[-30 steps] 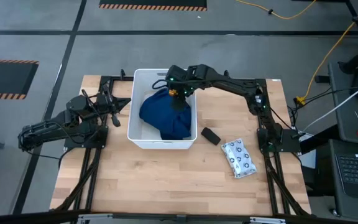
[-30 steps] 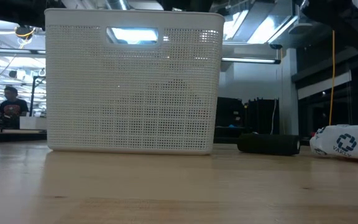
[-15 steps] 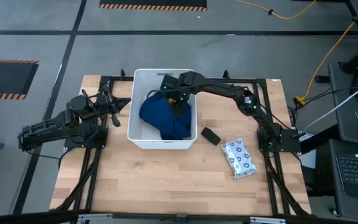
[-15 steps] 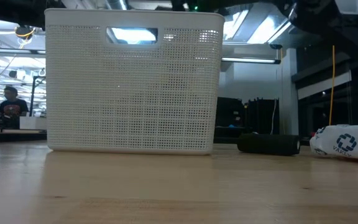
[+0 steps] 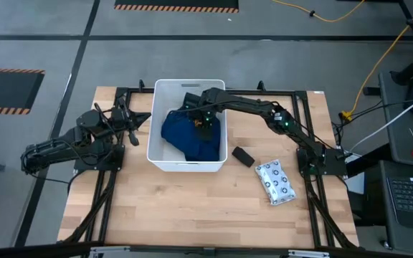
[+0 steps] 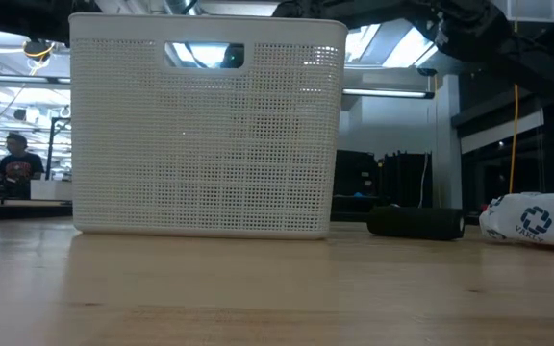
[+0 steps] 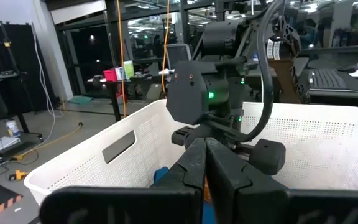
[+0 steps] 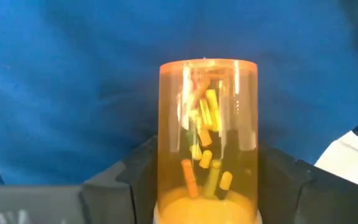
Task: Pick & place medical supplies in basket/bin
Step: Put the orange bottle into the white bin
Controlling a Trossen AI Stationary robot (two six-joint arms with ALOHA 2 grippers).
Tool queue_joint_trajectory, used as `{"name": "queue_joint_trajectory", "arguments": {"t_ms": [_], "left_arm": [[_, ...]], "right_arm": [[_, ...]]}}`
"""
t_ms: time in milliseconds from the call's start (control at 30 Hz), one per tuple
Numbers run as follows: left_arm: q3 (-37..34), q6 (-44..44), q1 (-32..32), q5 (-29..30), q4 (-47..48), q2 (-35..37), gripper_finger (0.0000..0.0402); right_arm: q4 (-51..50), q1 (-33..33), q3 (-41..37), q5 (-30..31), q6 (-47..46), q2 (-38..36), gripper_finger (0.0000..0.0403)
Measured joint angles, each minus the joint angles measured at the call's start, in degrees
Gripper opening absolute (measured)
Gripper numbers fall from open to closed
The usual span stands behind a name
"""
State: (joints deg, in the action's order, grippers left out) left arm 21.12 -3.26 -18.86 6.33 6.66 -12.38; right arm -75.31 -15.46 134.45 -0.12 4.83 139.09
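On the worktop [image 5: 192, 208], nearest the front edge, lies the packet [image 5: 274, 182], white with dark dots; in the low view it shows blue printed emblems and a word beginning "VA", the rest too small to read. Just beyond it toward the tub lies the black oblong [image 5: 242, 156], apart from both the packet and the tub wall. The tub [image 5: 165, 163] stands at mid-worktop, white, its walls finely perforated, with a slot handle [image 6: 205, 55] near one rim. Inside it the blue cloth [image 5: 185, 136] lies bunched and covers most of the floor. The right hand [image 5: 203, 120] is reached down into the tub above the cloth, and its wrist view shows the orange bottle [image 8: 208, 140] sitting between its two dark fingers [image 8: 126, 180], with small yellow and orange pieces visible through the clear wall and the cloth right behind it; whether the fingers press the bottle or have eased off it cannot be told. No label can be read on the bottle. The left hand [image 5: 136, 119] waits just outside the tub's left wall with its fingers pressed together, holding nothing. Far behind the worktop, in the low view, a person [image 6: 12, 159] sits at a desk.
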Motion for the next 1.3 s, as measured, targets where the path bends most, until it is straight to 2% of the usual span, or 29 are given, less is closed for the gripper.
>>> {"name": "queue_joint_trajectory", "arguments": {"t_ms": [567, 900, 1300], "left_arm": [[0.0, 0.1, 0.0, 0.0, 0.0, 0.0, 0.0006], [0.0, 0.1, 0.0, 0.0, 0.0, 0.0, 0.0006], [0.0, 0.1, 0.0, 0.0, 0.0, 0.0, 0.0005]], "right_arm": [[0.3, 0.0, 0.0, 0.4, -0.2, 0.0, 0.021], [0.4, 0.1, 0.0, 0.4, -0.2, 0.0, 0.0187], [0.4, 0.0, 0.0, 0.7, 0.2, 0.0, 0.0271]]}}
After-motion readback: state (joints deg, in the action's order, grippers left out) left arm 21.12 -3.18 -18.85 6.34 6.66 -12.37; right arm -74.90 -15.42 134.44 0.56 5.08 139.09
